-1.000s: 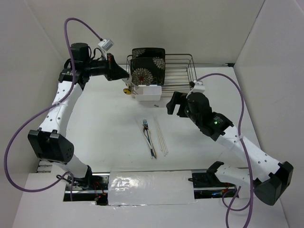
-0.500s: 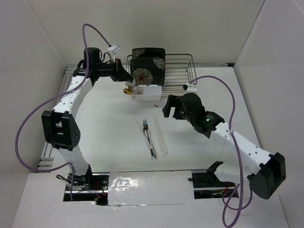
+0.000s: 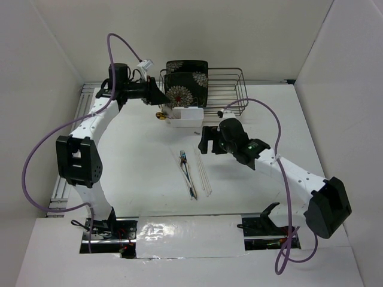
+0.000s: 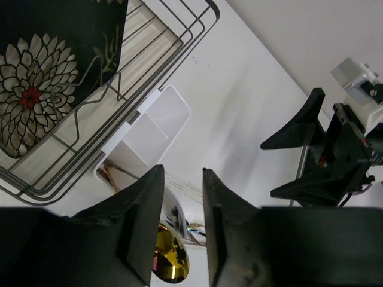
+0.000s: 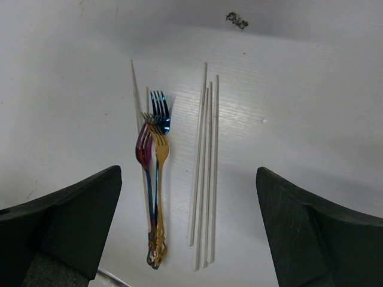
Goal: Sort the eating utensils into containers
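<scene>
Desk (image 3: 131, 155), white, walled on the left, right and far sides; bare surface shows on both sides of the central cutlery. Item 1: forks (image 5: 157, 179), a tight overlapping bundle (gold, blue and pink-purple tones) lying flat mid-desk, heads toward the far side. Item 2: chopsticks (image 5: 203, 179), pale, parallel, just beside the forks on the right arm's side, with one more thin stick at the bundle's other side. Right hand (image 3: 206, 139): above the desk, just beyond the far ends of the chopsticks, apart from them; its fingers (image 5: 66, 227) are spread wide and grip nothing, and its wrist camera sees both items lying between them. Item 3: tub (image 3: 187, 117), white, rectangular, divided into compartments, set against the near side of the wire rack (image 3: 230, 89). Item 4: spoon (image 4: 169, 263), with a shiny gold bowl, standing in the tub's left end. Left hand (image 4: 181, 179): poised over that spoon and the tub's end, fingers only narrowly parted, with nothing seen between them. Plate (image 3: 187, 81), black with white flowers (red centres), stands propped in the rack's left part.
</scene>
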{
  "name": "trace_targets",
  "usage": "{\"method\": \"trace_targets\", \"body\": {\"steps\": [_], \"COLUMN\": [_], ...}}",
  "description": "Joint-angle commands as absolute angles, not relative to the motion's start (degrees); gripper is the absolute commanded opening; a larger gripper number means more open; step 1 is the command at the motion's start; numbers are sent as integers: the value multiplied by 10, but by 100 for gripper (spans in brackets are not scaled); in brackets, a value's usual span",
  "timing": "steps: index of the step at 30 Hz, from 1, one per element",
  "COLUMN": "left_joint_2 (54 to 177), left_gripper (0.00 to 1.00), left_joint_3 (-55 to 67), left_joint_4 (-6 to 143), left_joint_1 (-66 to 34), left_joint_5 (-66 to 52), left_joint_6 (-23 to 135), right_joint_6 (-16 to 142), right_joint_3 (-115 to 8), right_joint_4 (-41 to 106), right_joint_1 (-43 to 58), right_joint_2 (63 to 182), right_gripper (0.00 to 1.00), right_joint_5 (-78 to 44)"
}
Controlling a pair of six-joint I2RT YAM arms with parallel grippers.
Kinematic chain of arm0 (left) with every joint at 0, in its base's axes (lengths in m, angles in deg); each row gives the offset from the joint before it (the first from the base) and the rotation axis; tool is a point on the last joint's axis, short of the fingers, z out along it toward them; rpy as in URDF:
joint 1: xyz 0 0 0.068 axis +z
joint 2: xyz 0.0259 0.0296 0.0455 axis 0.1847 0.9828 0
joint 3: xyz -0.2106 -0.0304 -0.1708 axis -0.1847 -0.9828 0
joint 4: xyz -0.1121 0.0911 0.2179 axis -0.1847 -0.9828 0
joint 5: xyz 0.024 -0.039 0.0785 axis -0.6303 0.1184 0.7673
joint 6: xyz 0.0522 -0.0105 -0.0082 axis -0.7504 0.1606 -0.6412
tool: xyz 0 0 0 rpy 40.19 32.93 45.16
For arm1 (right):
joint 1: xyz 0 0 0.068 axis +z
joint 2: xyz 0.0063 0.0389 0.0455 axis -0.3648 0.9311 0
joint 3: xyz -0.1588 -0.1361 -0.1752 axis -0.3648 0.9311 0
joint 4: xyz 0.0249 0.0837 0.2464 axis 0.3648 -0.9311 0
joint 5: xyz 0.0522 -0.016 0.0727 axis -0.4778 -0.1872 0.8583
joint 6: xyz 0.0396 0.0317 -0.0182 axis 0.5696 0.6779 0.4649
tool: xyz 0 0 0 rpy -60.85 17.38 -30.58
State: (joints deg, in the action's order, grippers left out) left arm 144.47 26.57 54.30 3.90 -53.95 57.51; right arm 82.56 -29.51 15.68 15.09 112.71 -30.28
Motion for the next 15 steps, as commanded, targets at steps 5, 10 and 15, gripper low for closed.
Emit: {"method": "trace_targets", "body": {"steps": [5,10,15], "left_joint_2": [1433,1422,1382], "left_gripper": [63,77,79], "left_joint_3": [335,399,438], "left_joint_4": [548,523,480], "left_joint_1": [44,54,72], "left_joint_5": [-545,-529,-464], "left_joint_6": [570,593,623], "right_joint_6": [803,779,764], "right_joint_3": [-304,-314,-314], "right_joint_4": [224,224,224], "right_joint_1": [152,156,173], "right_joint_2": [1157,1192,1240], "right_gripper": [99,95,84], "right_joint_5": [-245,-200,-178]}}
